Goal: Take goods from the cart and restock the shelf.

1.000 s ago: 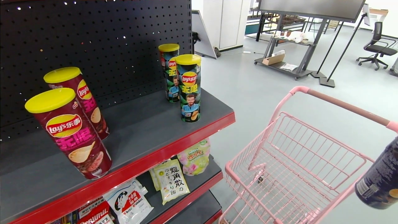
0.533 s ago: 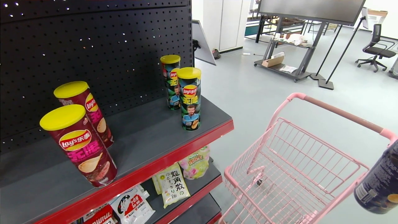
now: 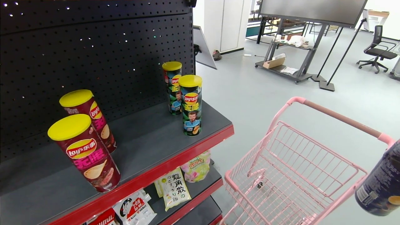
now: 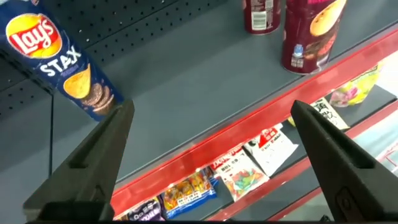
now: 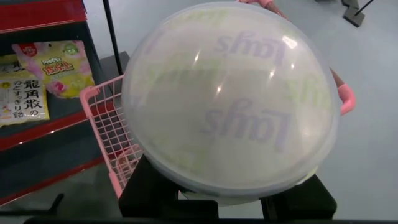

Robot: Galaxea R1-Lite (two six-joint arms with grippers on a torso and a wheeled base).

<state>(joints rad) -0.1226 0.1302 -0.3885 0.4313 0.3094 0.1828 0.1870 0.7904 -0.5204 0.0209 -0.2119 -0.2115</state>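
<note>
Restocking Run Under Way

A dark chip can (image 3: 379,184) hangs clenched in the right gripper (image 5: 227,186) beside the pink cart (image 3: 293,100), well apart from the shelf (image 3: 150,137). Only the camera's aim has shifted; placement likely remains ahead. The left gripper (image 4: 211,155) gapes empty over the shelf.

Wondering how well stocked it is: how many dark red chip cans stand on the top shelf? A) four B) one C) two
C: a front dark red can and a rear dark red can, both yellow-lidded, stand on the shelf.
</note>
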